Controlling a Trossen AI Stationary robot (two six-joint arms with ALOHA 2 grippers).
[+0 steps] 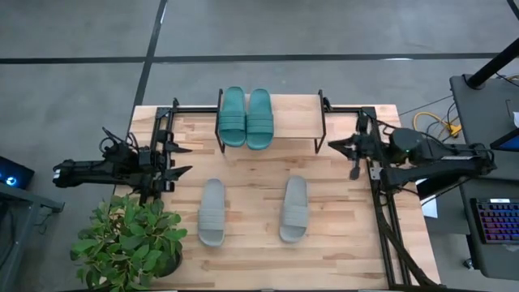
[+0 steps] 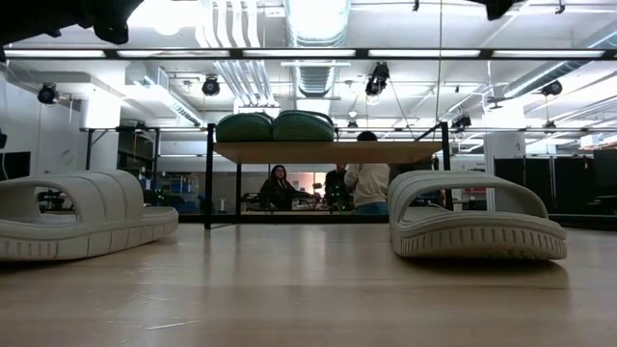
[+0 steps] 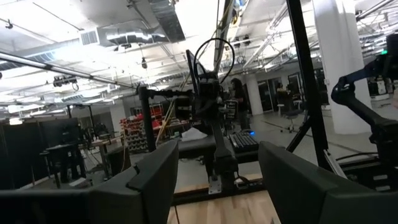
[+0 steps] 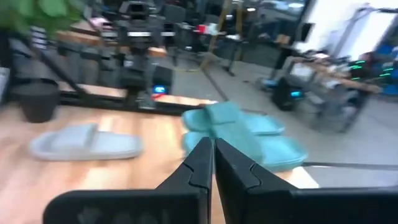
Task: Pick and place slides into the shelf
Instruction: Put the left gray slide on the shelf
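Observation:
Two teal slides [image 1: 246,118] lie side by side, soles down, on the left half of the shelf [image 1: 296,122]; the low view shows them [image 2: 275,126] on its plank [image 2: 328,151]. Two grey slides [image 1: 212,212] [image 1: 294,209] rest soles down on the table nearer the front, and also show in the low view [image 2: 82,212] [image 2: 472,217]. My left gripper [image 1: 185,160] [image 3: 217,155] hovers open at the table's left side. My right gripper [image 1: 334,145] [image 4: 212,152] is shut, beside the shelf's right end; its view shows the teal slides [image 4: 242,134] and one grey slide [image 4: 84,143].
A potted plant [image 1: 130,239] stands at the table's near left corner, under the left arm. Black frame rails run along both table sides. The shelf's right half is bare. A keyboard [image 1: 496,219] sits off the table to the right. People stand in the room behind [image 2: 366,183].

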